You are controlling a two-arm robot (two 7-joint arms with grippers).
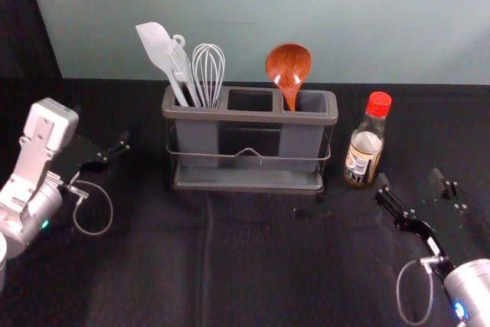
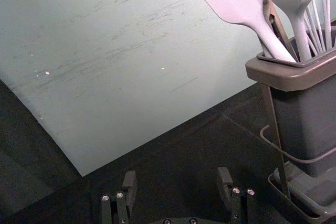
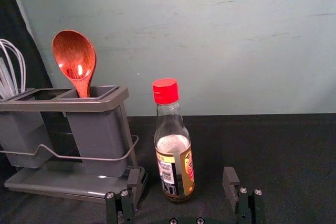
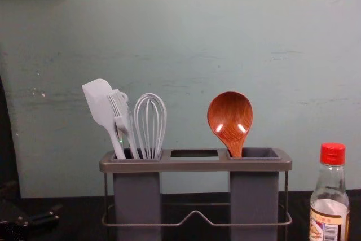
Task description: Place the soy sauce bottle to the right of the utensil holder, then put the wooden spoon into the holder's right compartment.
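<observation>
Soy sauce bottle: upright, right of centre in the head view; a narrow strip of black cloth separates it from the utensil holder. Wooden spoon: bowl up in the right compartment, upper centre. Right gripper, lower right, near the bottle: fingers apart. Left gripper, left side: fingers apart. Cloth meets a grey-green wall. Bottle label: barcode visible; small print illegible.

Red-brown spoon, red bottle cap, grey holder

Head view looked forward and down on utensil holder; chest view faced it from lower. Wrist views looked in close at its left and right ends, both catching the whisk.
</observation>
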